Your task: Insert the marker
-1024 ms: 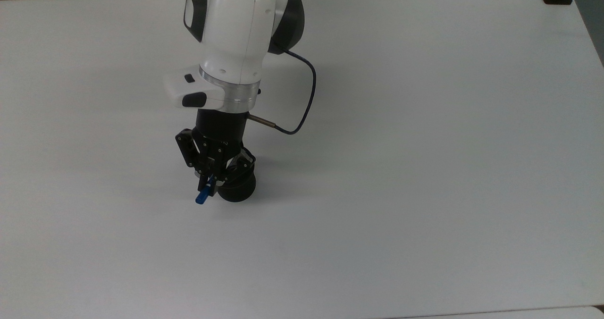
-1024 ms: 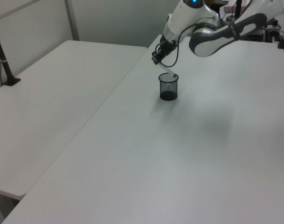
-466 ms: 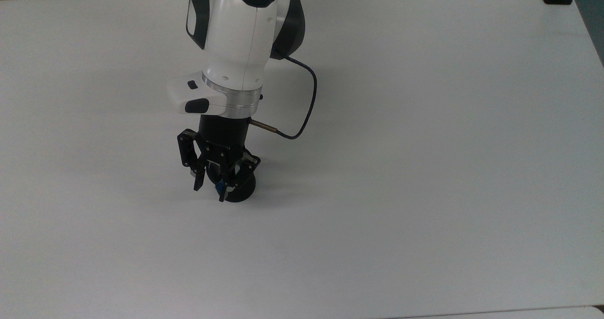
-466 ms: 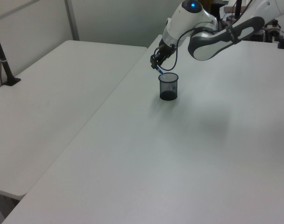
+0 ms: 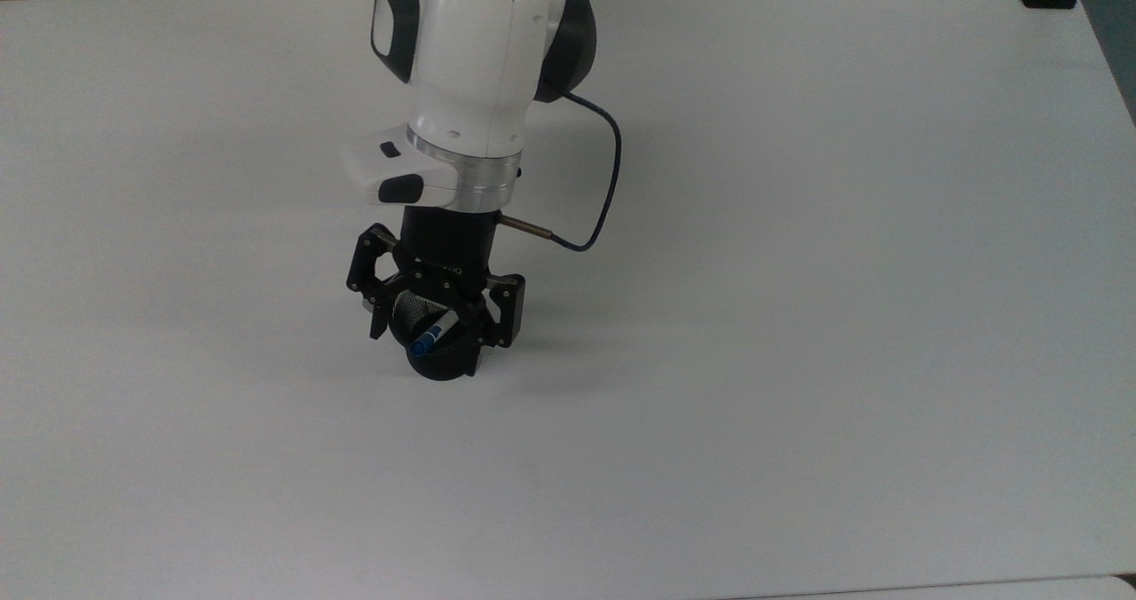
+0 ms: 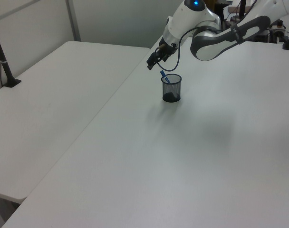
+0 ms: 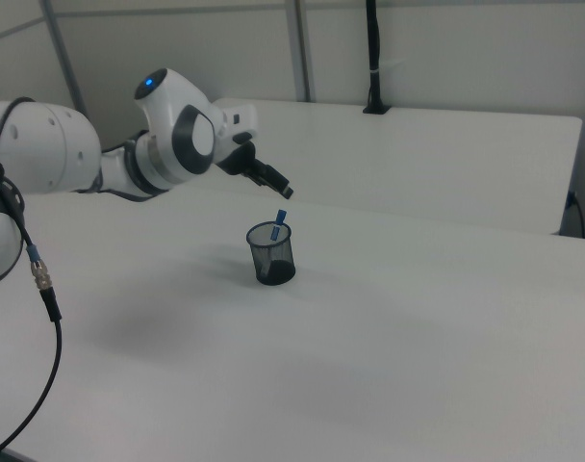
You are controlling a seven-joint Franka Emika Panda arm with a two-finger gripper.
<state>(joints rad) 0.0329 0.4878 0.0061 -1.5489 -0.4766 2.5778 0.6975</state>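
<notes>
Black mesh cup (image 5: pixel 441 351); white marker (image 5: pixel 431 334) with blue end; white table (image 5: pixel 799 316); white-and-grey arm (image 5: pixel 479 59), seemingly blue-lit.

Top view: the gripper (image 5: pixel 435 320) hangs over the black mesh cup (image 5: pixel 441 356), fingers spread wide on either side of it. The marker (image 5: pixel 432 334) leans inside the cup, blue end up, on the white table (image 5: pixel 799 316), left of centre.

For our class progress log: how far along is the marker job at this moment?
Done: the slim white marker with the blue cap stands leaning inside the black mesh cup, blue end poking above the rim. In hand: nothing; the black two-finger claw is open above the cup. Left: only clearing the arm away, as far as can be judged.
</notes>
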